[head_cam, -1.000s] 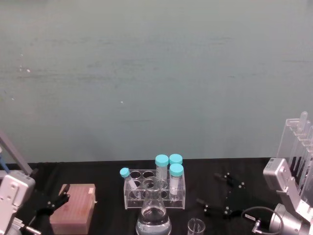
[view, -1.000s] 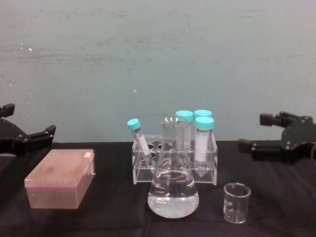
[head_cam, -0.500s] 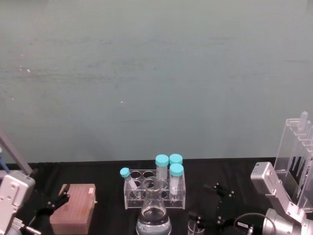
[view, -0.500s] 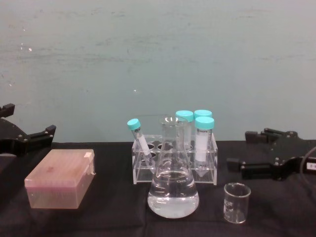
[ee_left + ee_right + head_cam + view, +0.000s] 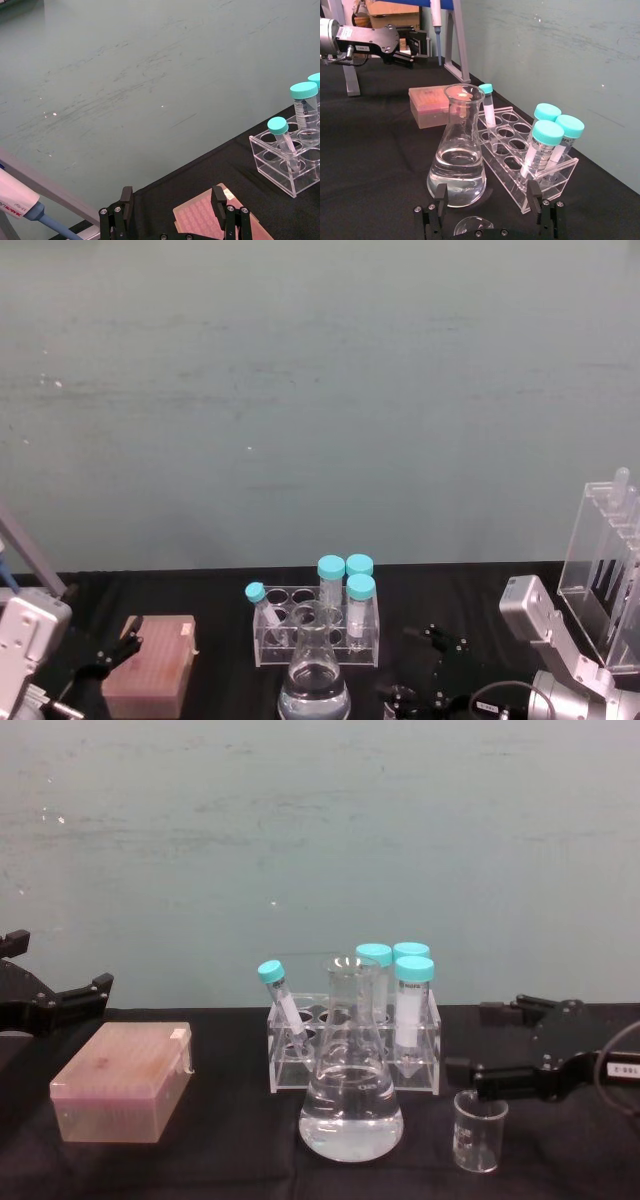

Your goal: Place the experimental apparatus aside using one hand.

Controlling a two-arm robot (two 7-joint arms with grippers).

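The small glass beaker [image 5: 478, 1130] stands at the near edge of the worktop [image 5: 220, 1150], right under the right gripper [image 5: 470, 1042], whose fingers [image 5: 500, 1072] are spread wide and grasp nothing. From the chest view the lower finger lies level with the beaker's rim; whether they touch cannot be told. In the right wrist view the beaker's rim [image 5: 469, 225] shows between the two fingers [image 5: 440, 196], short of their tips. The right arm reaches in low from the right, the gripper turned on its side and its fingertips pointing towards the conical flask [image 5: 350, 1090], which holds clear liquid and stands just past them. Beyond the flask is a clear tube rack [image 5: 355, 1055] with teal-capped tubes. The tall acrylic pipette rack [image 5: 605, 560] stands behind the right wrist, well apart from the fingers. The left gripper [image 5: 60, 965] is parked at the left, fingers released, with a pink tip box [image 5: 125, 1080] just beyond them.
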